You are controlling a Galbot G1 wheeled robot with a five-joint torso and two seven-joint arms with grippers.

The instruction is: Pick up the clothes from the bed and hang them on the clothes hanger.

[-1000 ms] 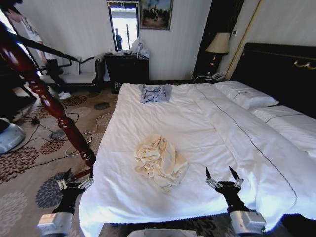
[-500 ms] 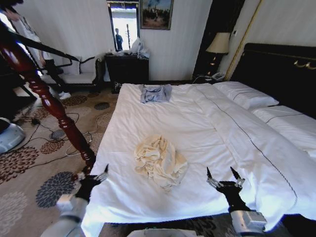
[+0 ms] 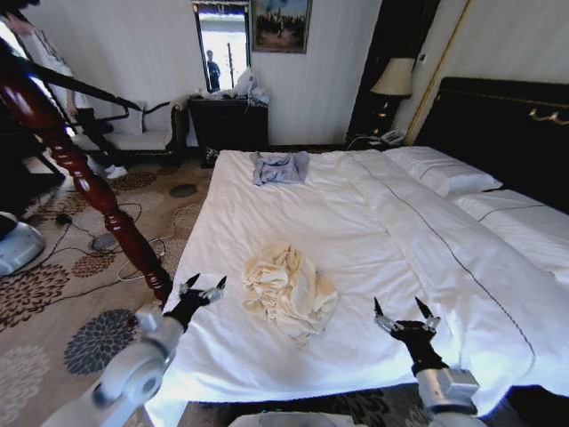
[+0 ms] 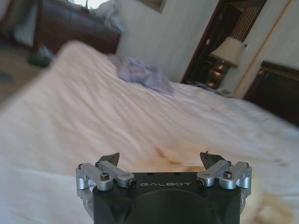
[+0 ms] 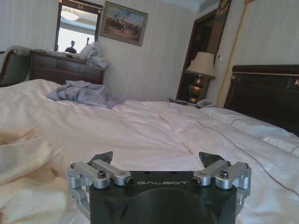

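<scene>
Cream clothes (image 3: 289, 291) crumpled on the bed (image 3: 356, 231) near its foot edge, left hand (image 3: 203, 288) fingers apart just beside them over the sheet, right hand (image 3: 405, 310) fingers apart, hovering well apart at the foot edge

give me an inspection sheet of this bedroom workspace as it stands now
surface: bed, white sheets, duvet folded toward the pillow side.
job's things: clothes, cream top lying crumpled on the sheet near the foot edge, ungripped. Hanger: nothing seen.
clutter: grey-blue garment at the bed's far edge.
grippers: left claw open, over the bed's left edge beside the clothes, apart from them; right claw open, over the sheet to the clothes' right.
cables: loose cords on the patterned carpet.
surroundings: reddish wooden post at left, lamp, dark headboard.
</scene>
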